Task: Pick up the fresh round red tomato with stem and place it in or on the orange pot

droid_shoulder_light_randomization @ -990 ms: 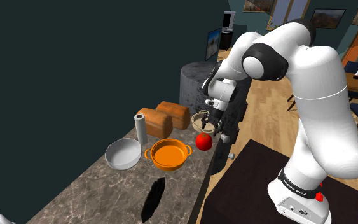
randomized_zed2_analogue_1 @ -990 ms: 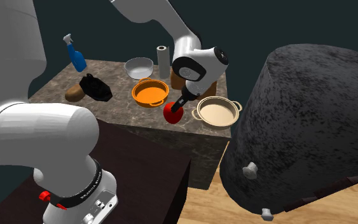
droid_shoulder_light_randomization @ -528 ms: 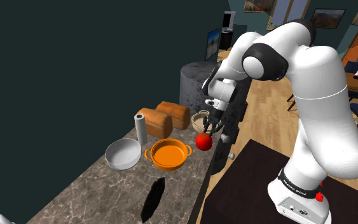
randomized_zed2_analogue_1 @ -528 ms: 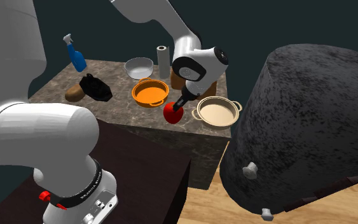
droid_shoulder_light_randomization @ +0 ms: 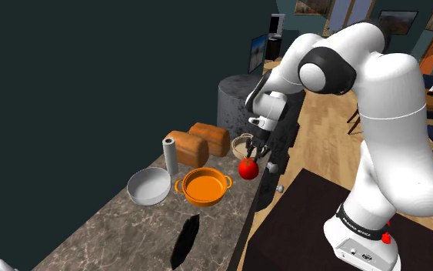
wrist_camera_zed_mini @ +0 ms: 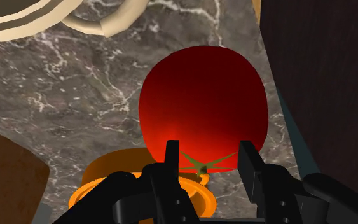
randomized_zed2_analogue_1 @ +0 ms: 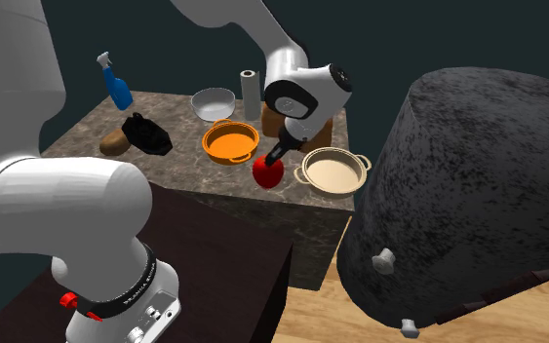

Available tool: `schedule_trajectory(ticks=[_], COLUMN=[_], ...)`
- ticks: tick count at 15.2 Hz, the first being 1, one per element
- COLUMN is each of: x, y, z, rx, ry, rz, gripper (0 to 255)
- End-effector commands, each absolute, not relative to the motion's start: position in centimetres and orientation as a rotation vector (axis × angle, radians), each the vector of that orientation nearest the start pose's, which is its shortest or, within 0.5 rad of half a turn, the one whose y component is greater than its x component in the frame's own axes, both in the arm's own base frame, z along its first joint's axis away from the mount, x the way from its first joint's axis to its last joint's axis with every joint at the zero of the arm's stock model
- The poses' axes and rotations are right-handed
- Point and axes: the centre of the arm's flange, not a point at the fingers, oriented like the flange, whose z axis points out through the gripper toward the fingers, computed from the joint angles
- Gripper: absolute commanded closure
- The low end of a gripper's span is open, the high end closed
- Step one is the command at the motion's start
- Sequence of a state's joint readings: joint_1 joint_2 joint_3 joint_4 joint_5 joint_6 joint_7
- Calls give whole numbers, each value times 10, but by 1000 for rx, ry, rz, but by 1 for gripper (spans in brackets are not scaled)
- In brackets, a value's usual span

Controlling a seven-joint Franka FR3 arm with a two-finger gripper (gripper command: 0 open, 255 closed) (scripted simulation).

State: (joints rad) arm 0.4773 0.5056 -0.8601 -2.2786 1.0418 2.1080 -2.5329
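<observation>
A round red tomato [droid_shoulder_light_randomization: 248, 168] with a green stem hangs just over the marble counter's near edge, between the orange pot [droid_shoulder_light_randomization: 204, 186] and a cream pot [droid_shoulder_light_randomization: 241, 145]. My black gripper [droid_shoulder_light_randomization: 251, 158] comes down on it from above and is shut on its top. In the wrist view the two fingers [wrist_camera_zed_mini: 171, 159] clasp the tomato [wrist_camera_zed_mini: 203, 102] on either side of the stem, with the orange pot [wrist_camera_zed_mini: 104, 173] beyond them. In the second exterior view the tomato [randomized_zed2_analogue_1: 268, 171] sits under the gripper [randomized_zed2_analogue_1: 276, 158], to the right of the orange pot [randomized_zed2_analogue_1: 230, 141].
A white bowl [droid_shoulder_light_randomization: 148, 186], a paper towel roll [droid_shoulder_light_randomization: 171, 156] and two brown loaves [droid_shoulder_light_randomization: 199, 142] stand behind the pots. A blue spray bottle [randomized_zed2_analogue_1: 116, 83] and a black object [randomized_zed2_analogue_1: 145, 133] lie at the counter's far end. A large dark stone mass [randomized_zed2_analogue_1: 467, 195] rises beside the counter.
The fingers closed on the tomato's top. The arm then rose a little, and the tomato has come up slightly with it.
</observation>
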Motion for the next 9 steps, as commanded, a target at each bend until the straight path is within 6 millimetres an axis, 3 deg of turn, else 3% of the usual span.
schedule_trajectory(ticks=[1,9], x=[461,461], y=[-169,-169], z=[189,231], rx=[-2112,-2112], ry=[-1758,-1758], rz=[-456,-456], gripper=[255,255])
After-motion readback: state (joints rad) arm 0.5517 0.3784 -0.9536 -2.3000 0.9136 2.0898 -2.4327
